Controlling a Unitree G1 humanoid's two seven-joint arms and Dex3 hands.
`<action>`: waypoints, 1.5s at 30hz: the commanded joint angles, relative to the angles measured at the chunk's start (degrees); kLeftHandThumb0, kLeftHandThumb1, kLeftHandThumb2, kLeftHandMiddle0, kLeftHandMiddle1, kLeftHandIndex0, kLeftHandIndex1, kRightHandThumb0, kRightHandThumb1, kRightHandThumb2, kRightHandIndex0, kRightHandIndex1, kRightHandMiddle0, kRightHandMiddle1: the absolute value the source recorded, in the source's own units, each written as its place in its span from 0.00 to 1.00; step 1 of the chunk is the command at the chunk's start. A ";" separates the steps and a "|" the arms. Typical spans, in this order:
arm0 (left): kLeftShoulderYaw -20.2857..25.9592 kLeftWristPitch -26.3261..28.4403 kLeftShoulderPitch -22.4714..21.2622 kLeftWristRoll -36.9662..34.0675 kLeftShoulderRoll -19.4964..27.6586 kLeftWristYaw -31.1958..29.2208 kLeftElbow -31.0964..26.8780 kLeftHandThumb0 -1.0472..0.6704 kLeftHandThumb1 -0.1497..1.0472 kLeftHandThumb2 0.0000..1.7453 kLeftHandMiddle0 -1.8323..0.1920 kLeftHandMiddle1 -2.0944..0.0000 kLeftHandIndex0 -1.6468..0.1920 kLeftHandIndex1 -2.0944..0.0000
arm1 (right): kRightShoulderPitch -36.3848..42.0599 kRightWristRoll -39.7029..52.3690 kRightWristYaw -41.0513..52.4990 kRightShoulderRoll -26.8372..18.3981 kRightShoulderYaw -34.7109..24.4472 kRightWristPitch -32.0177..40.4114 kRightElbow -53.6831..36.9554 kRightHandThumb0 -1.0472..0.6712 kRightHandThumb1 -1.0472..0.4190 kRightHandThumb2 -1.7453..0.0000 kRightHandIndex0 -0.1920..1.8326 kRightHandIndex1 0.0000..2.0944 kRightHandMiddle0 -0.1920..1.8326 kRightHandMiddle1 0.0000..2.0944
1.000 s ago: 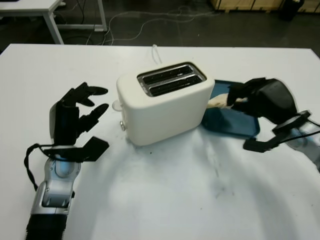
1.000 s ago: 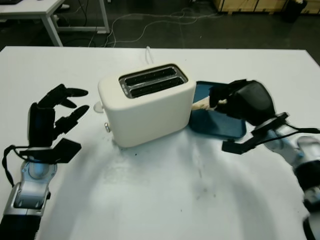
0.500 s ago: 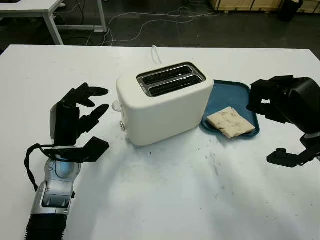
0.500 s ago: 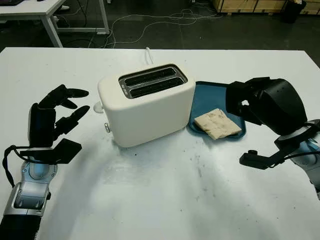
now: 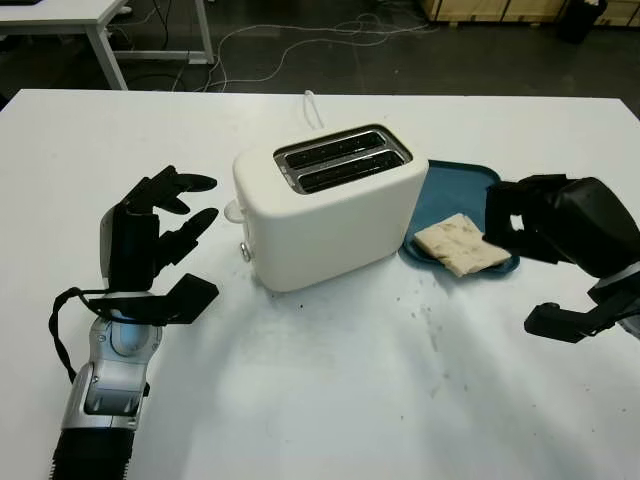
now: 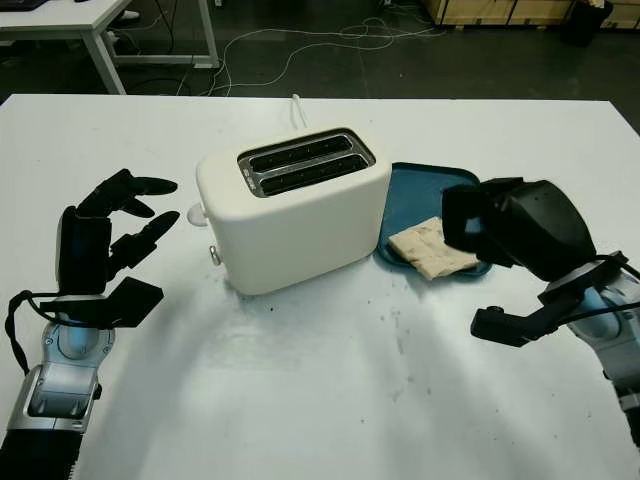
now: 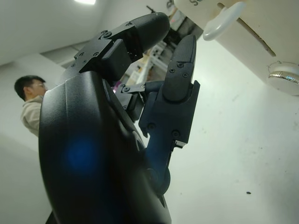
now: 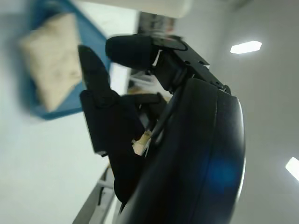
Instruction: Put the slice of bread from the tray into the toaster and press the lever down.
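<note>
A white toaster [image 5: 328, 205] stands mid-tabletop [image 5: 330, 400], and just to its right a slice of bread [image 5: 461, 244] lies flat in a blue tray [image 5: 452, 190] (both toaster slots are vacant). The right hand [image 5: 553, 222] hovers beside the tray's right edge, closed and holding nothing. The left hand [image 5: 150, 232] is raised to the toaster's left, open, well apart from the bread.

One toaster [image 5: 328, 205], one tray [image 5: 452, 188], one bread slice [image 5: 460, 243].
</note>
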 commanded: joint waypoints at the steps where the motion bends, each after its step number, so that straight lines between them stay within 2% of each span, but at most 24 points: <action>1: 0.09 0.03 0.19 -0.36 0.09 0.06 -0.37 0.42 0.89 0.08 0.66 0.29 0.53 0.63 | 1.82 -0.35 2.59 -0.59 -0.26 2.33 -2.84 0.25 0.26 1.00 0.30 0.37 0.46 0.12; 2: 0.07 0.13 0.19 -0.32 0.04 0.08 -0.45 0.42 0.89 0.08 0.66 0.29 0.53 0.63 | 2.42 -0.88 3.38 -0.46 -0.40 3.16 -3.76 0.23 0.26 1.00 0.28 0.30 0.44 0.06; 4: 0.01 0.35 0.17 -0.13 0.01 0.09 -0.60 0.42 0.89 0.08 0.66 0.30 0.53 0.63 | 3.30 -1.64 4.64 -0.32 -0.62 4.57 -5.18 0.21 0.27 1.00 0.27 0.16 0.39 0.01; 6: 0.03 -0.12 0.05 -0.23 0.01 0.31 -0.15 0.42 0.89 0.08 0.66 0.30 0.53 0.63 | 3.93 -2.05 5.89 -0.37 -0.76 5.73 -6.28 0.20 0.28 1.00 0.24 0.10 0.34 0.00; 10: 0.06 -0.03 0.19 -0.40 0.08 0.04 -0.29 0.42 0.89 0.08 0.66 0.27 0.54 0.63 | 4.98 -2.76 8.79 -0.47 -0.87 8.17 -8.61 0.19 0.29 1.00 0.20 0.05 0.27 0.00; 13: 0.08 0.17 0.23 -0.48 0.03 -0.05 -0.45 0.42 0.89 0.08 0.67 0.28 0.54 0.63 | 5.76 -4.85 10.01 -0.54 -0.67 10.15 -10.04 0.18 0.29 1.00 0.18 0.03 0.23 0.00; 18: 0.03 -0.13 0.05 -0.01 0.03 0.50 -0.03 0.41 0.89 0.08 0.65 0.29 0.53 0.63 | 6.37 -9.53 5.55 0.94 -0.62 10.32 -9.62 0.17 0.28 1.00 0.19 0.02 0.24 0.01; 22: 0.04 -0.30 0.17 -0.46 0.14 0.06 -0.04 0.41 0.89 0.08 0.65 0.30 0.53 0.63 | 6.53 -15.28 -5.64 3.31 0.75 8.05 -5.60 0.23 0.29 1.00 0.27 0.04 0.31 0.02; 28: 0.06 -0.11 0.12 -0.12 0.14 0.30 -0.07 0.41 0.89 0.08 0.65 0.30 0.53 0.63 | 6.09 -20.02 -17.87 4.35 4.21 5.22 2.47 0.25 0.28 1.00 0.33 0.04 0.37 0.03; 35: 0.02 -0.47 0.02 -0.23 0.17 0.32 0.15 0.41 0.89 0.08 0.65 0.28 0.53 0.63 | 5.52 -20.21 -21.49 5.17 6.23 5.32 6.52 0.27 0.26 1.00 0.38 0.04 0.43 0.03; 45: -0.04 0.46 0.18 0.30 0.08 0.24 -0.63 0.41 0.89 0.09 0.66 0.29 0.54 0.63 | 4.91 -19.58 -22.58 5.27 7.27 5.26 8.83 0.27 0.26 1.00 0.37 0.02 0.44 0.01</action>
